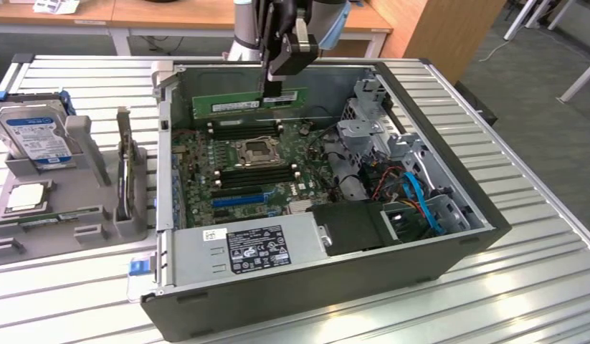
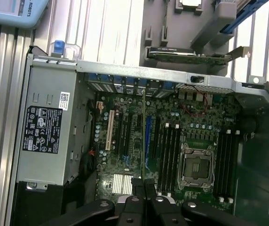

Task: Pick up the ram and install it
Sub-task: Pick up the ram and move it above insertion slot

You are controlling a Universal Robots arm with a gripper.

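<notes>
The gripper (image 1: 272,91) was clamped on the ram (image 1: 235,104) above the open case (image 1: 305,294), mid-carry and unseated; seating it, I judged, called for squaring it over a memory slot (image 1: 259,176).

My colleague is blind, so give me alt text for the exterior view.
The gripper holds the ram above the open computer case, over its motherboard. A hard drive stands in a grey holder at the exterior view's left.
</notes>
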